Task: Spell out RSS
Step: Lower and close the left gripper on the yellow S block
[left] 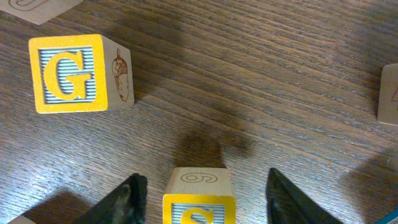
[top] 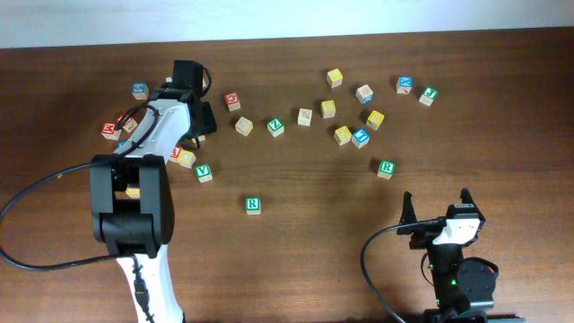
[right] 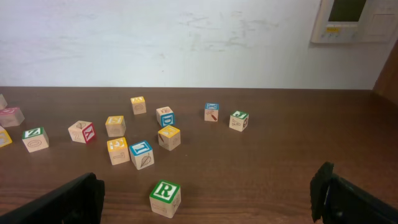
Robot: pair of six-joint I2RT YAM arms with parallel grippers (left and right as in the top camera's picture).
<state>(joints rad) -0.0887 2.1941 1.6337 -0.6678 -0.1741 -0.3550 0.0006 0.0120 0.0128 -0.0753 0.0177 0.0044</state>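
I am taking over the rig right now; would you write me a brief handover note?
Left gripper: open, straddling a yellow S cube, not closed on it.
Right gripper: open, empty, off at the near right.
A green R cube stands alone front centre, probably the word's start; another green R cube lies ahead of the right gripper.
Done: at most the R; no S placed.
Left: grasp this S, set it beside the R, then find a second S; other yellow letters are too small to read.
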